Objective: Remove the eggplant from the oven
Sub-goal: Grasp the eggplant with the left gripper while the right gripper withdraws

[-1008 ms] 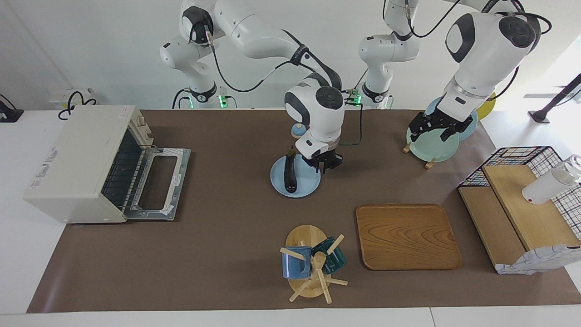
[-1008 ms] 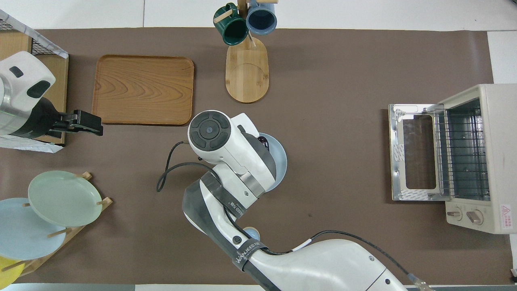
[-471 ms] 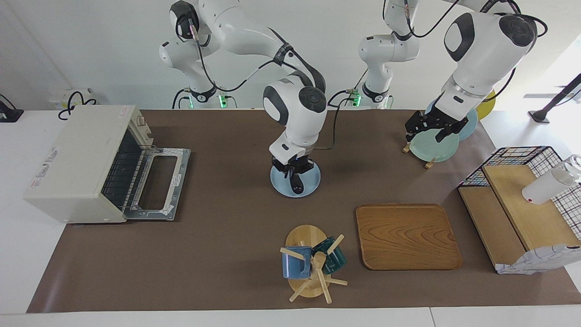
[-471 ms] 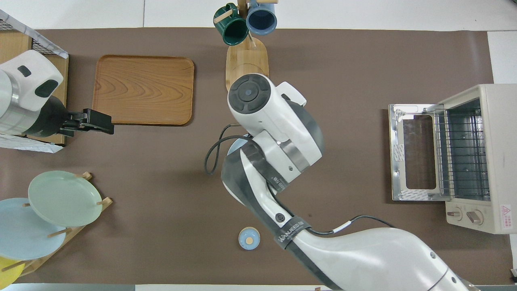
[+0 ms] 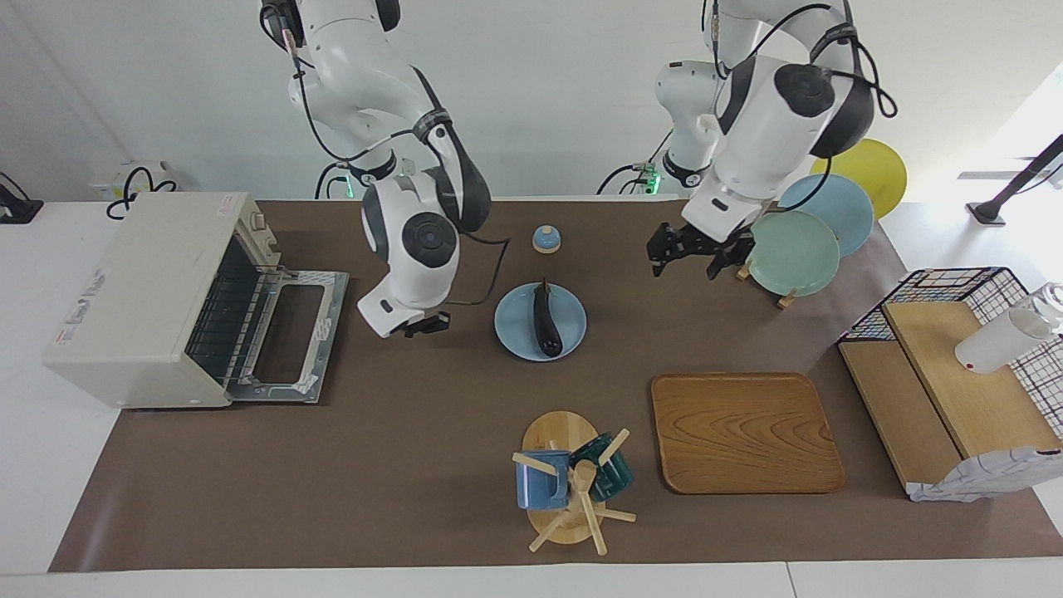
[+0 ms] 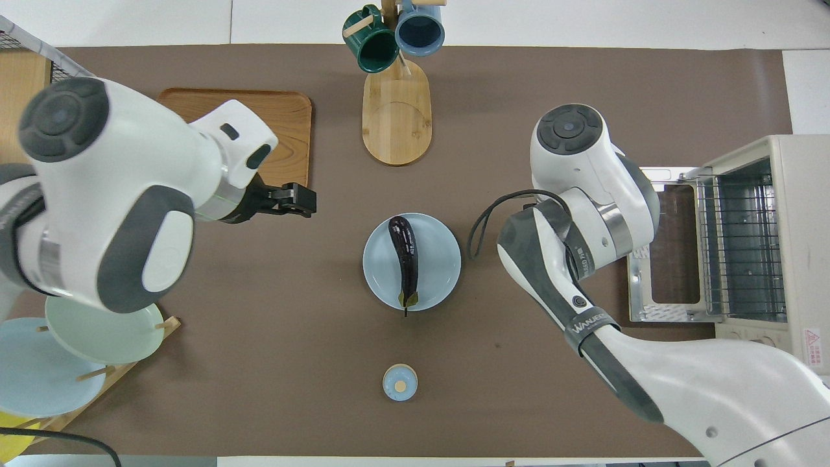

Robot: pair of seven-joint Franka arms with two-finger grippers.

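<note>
The dark purple eggplant (image 5: 546, 321) lies on a blue plate (image 5: 511, 328) in the middle of the mat; the overhead view shows it too (image 6: 405, 258), on the plate (image 6: 444, 259). The cream oven (image 5: 137, 286) stands at the right arm's end, its door (image 5: 291, 336) folded down and its rack bare. My right gripper (image 5: 422, 325) is closed and empty over the mat between the oven door and the plate. In the overhead view its own wrist hides it. My left gripper (image 5: 688, 259) is open and empty over the mat between the plate and the plate rack, and it also shows in the overhead view (image 6: 295, 200).
A mug tree (image 5: 565, 486) with two mugs and a wooden tray (image 5: 743, 432) lie farther from the robots than the plate. A plate rack (image 5: 801, 249) and a wire basket (image 5: 955, 286) stand at the left arm's end. A small blue bell (image 5: 546, 239) sits nearer to the robots.
My right gripper closed, left the eggplant on the plate and swung toward the oven. My left gripper moved from the plate rack toward the middle of the table.
</note>
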